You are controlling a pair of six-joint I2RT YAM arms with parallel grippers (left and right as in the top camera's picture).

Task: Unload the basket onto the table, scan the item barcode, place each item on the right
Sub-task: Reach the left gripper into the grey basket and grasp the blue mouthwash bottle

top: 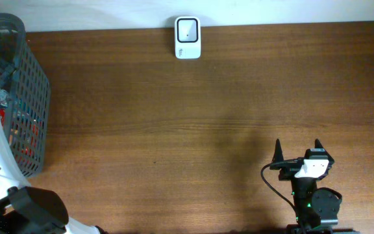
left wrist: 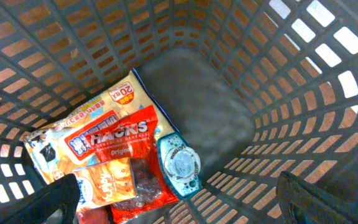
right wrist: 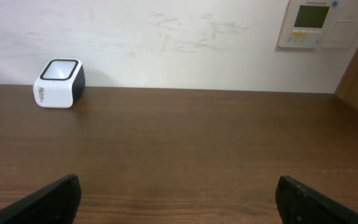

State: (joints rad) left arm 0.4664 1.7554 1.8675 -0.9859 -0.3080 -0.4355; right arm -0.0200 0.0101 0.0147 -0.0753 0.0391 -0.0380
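Left gripper (left wrist: 176,186): spread wide, holding nothing, poised inside the grey lattice plastic basket (left wrist: 197,99) above the goods.
Right gripper (right wrist: 178,186): spread wide as well, empty, low over the brown wooden table (right wrist: 179,143), well apart from the basket.
Item location: on the basket floor, piled in one corner. Red "HACKS" sweet bag (left wrist: 104,137), overlapped by a small orange sachet (left wrist: 107,183), touched on its right edge by a teal plastic container with a round clear cap (left wrist: 180,165).
Bag axis: nearly upright in the left wrist view, top leaning slightly left; lying flat, printed front up.
Barcode: not visible; probably on the underside.
Scanner: white boxy barcode scanner (top: 187,38) at the table's far edge, well apart from the basket.
Risk, grasp: could pinch two touching packets together, or slip off a flat, slick film bag.
Risk, basket: could snag fingers on the lattice wall, given the corner position.
Risk, scan: could present the wrong face to the scanner, with the code unseen.
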